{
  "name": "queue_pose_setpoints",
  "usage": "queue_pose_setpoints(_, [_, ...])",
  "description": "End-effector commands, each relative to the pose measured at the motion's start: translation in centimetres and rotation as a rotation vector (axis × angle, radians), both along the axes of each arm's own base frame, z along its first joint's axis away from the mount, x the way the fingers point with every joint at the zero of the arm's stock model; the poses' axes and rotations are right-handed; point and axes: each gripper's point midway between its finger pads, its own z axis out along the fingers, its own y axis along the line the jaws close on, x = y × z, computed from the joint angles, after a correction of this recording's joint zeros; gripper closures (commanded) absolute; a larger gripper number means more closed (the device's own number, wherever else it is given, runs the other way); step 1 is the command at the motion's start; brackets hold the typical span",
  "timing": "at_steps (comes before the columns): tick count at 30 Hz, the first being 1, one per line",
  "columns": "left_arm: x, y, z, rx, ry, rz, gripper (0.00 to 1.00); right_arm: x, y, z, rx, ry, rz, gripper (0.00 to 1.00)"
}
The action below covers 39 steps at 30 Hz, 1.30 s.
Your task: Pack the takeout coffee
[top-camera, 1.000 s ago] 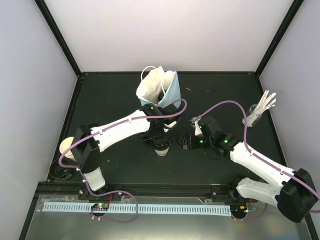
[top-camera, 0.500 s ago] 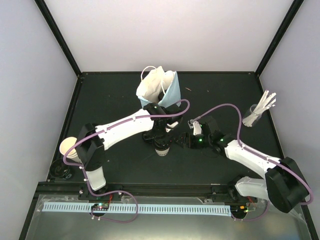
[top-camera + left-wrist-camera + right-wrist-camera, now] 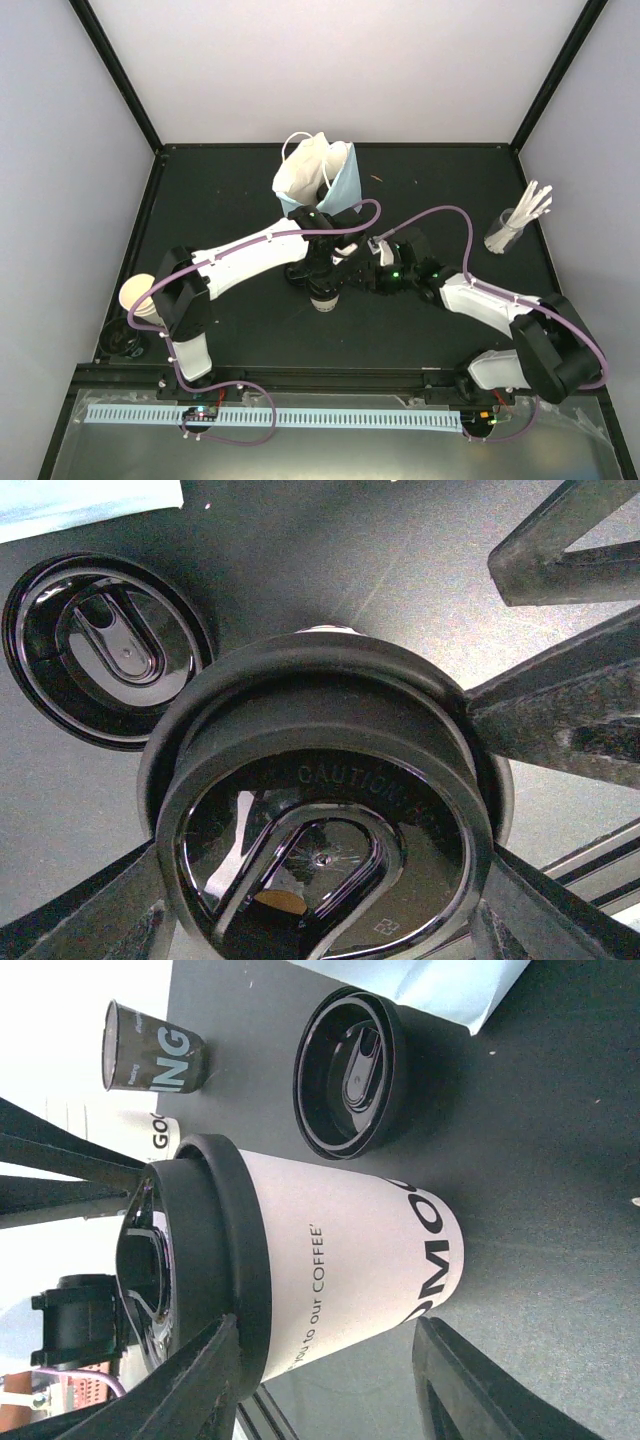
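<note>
A cream paper cup point(image 3: 323, 299) with a black lid point(image 3: 320, 810) stands upright mid-table. My left gripper point(image 3: 322, 285) sits over it from above, and its fingers point(image 3: 110, 910) press against both sides of the lid rim. My right gripper point(image 3: 358, 278) has come in from the right, turned on its side. It is open point(image 3: 325, 1335): one finger point(image 3: 200, 1380) is level with the lid rim, the other point(image 3: 470, 1380) stands apart from the cup's base. The cup point(image 3: 330, 1250) reads "COFFEE". A loose black lid point(image 3: 350, 1070) lies beside it on the table.
A light-blue paper bag point(image 3: 315, 175) stands open just behind the cup. A glass of white sticks point(image 3: 510, 228) is at the far right. At the left edge are a second cream cup point(image 3: 135, 297) and a black cup point(image 3: 125, 340).
My right gripper has moved left up to the cup and its jaws have narrowed. The left gripper and the cup have stayed in place.
</note>
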Motion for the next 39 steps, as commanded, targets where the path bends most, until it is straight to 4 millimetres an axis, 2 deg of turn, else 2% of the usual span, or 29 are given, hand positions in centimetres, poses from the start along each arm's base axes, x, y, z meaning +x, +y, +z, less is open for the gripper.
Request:
queue_pose_setpoints(1, [-0.8, -0.5, -1.9, 0.034, 0.053, -0.047, 0.24, 0.0, 0.5, 0.4, 0.056, -0.005, 0.008, 0.50])
queue_pose_setpoints(6, [-0.8, -0.5, -2.1, 0.032, 0.053, -0.048, 0.24, 0.4, 0.1, 1.4, 0.099, -0.034, -0.039, 0.51])
queue_pose_setpoints(12, [-1.0, -0.7, -2.5, 0.021, 0.065, -0.054, 0.25, 0.5, 0.7, 0.6, 0.094, 0.004, -0.010, 0.52])
queue_pose_setpoints(22, [-1.4, -1.7, -3.1, -0.040, 0.071, -0.060, 0.26, -0.5, 0.0, -3.6, 0.026, 0.092, -0.013, 0.52])
queue_pose_setpoints(27, [-2.0, -1.7, -4.2, -0.027, 0.091, -0.068, 0.26, -1.5, -1.6, -7.1, -0.066, 0.165, -0.063, 0.52])
queue_pose_setpoints(31, [-2.8, -1.8, -4.9, -0.036, 0.108, -0.090, 0.27, -2.4, -2.5, -8.6, -0.044, 0.224, -0.119, 0.54])
queue_pose_setpoints(39, [-3.8, -1.5, -5.9, -0.038, 0.127, -0.121, 0.27, -0.1, -1.4, -7.2, -0.006, 0.212, -0.111, 0.56])
